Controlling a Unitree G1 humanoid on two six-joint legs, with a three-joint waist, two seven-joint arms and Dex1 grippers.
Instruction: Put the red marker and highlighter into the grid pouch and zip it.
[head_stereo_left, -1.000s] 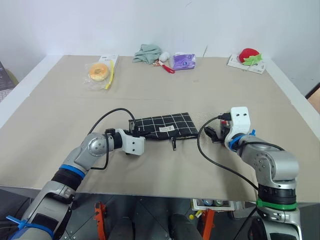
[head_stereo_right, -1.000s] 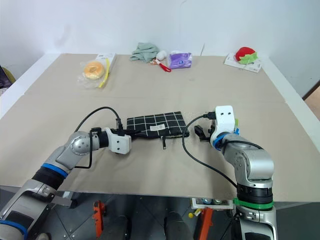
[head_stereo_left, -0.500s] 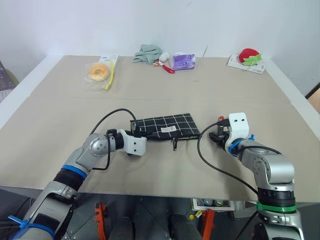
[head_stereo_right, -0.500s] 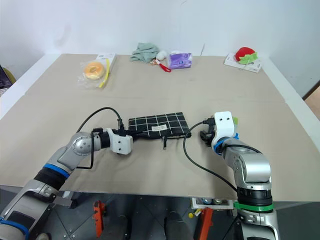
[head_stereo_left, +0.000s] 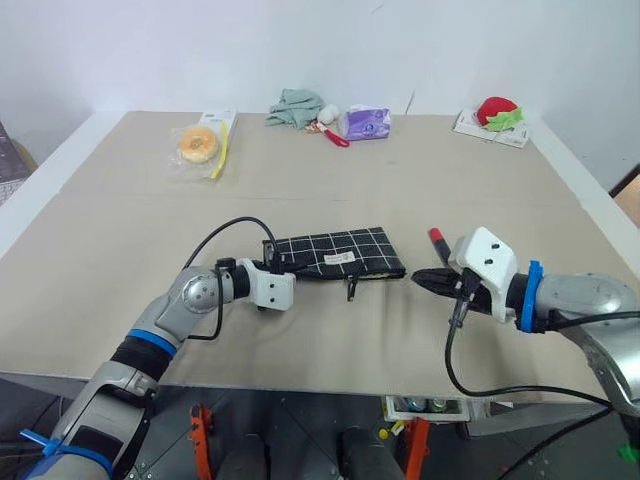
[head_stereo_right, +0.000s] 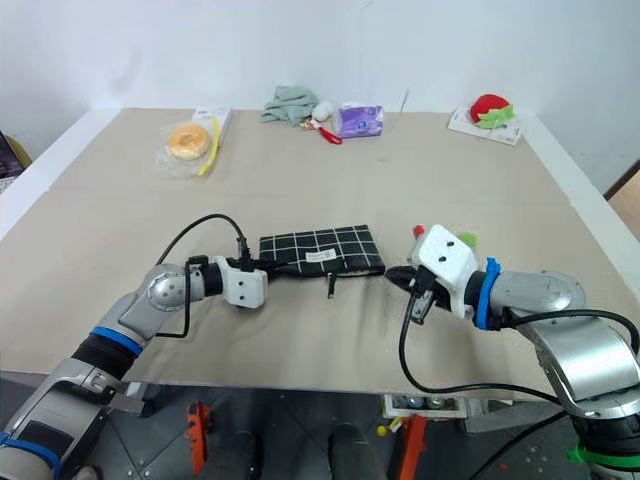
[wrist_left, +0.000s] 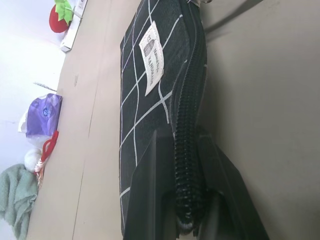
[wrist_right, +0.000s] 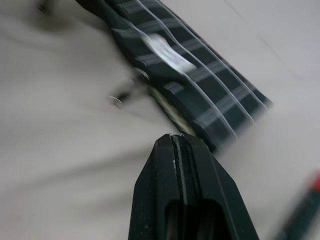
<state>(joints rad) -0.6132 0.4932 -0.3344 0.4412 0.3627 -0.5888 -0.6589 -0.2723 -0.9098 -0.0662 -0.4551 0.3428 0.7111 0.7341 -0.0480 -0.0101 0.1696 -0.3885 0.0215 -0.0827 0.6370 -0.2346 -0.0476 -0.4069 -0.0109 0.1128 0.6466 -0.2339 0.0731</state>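
Note:
The grid pouch lies flat near the table's middle, label up, its pull cord hanging off the near edge. My left gripper is shut on the pouch's left end, and its fingers pinch the zipper edge in the left wrist view. My right gripper is shut with nothing in it, and its tip points left at the pouch's right end, a little apart from it. The red marker lies on the table just behind that gripper. A bit of the green highlighter peeks out past the right wrist.
Along the far edge lie a bagged donut, a green cloth, a red-handled item, a purple packet and a strawberry toy on a card. The table's front edge runs close under both arms.
My right gripper has shut, lifted off the marker's spot, pulled back and rolled, so it now points left at the pouch. The marker stays on the table. My left gripper keeps its hold.

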